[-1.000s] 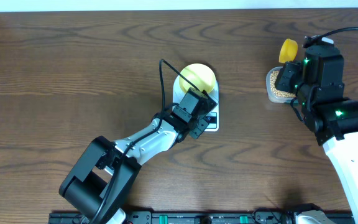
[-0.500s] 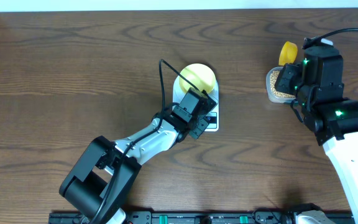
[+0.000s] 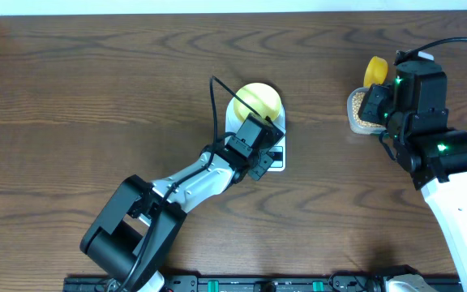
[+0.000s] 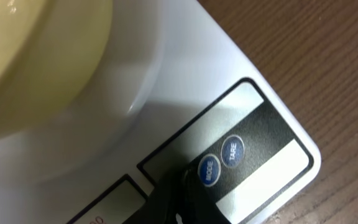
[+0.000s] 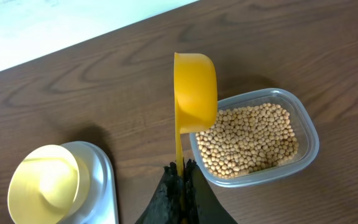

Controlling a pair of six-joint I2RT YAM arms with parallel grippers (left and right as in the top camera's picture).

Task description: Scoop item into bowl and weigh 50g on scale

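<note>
So the right gripper [image 5: 182,180] is squeezed down to a sliver on the thin handle of the scoop [image 5: 196,93]. The scoop is bright yellow smooth plastic, held edge-on, with its round cup sticking out at 12 o'clock from the fingers. The cup hangs by the near rim of the tub [image 5: 308,127], a clear rectangular plastic thing with rounded corners at 4 o'clock from the cup. The tub holds a layer of beans [image 5: 247,140], little round matte tan ones.

The bowl [image 5: 45,183] is off at 8 o'clock, pale yellow, glossy and round, and it sits on the scale [image 5: 104,186], which is flat and white with a round platform.

The left gripper [image 3: 259,152] is over the scale's button end. On its wrist cam a dark tip shows at 7 o'clock of the blue MODE button [image 4: 209,171], probably touching the black strip. TARE [image 4: 232,151] is right beside MODE. That claw is nearly shut.

The table [image 3: 96,97] is dark wood grain.
</note>
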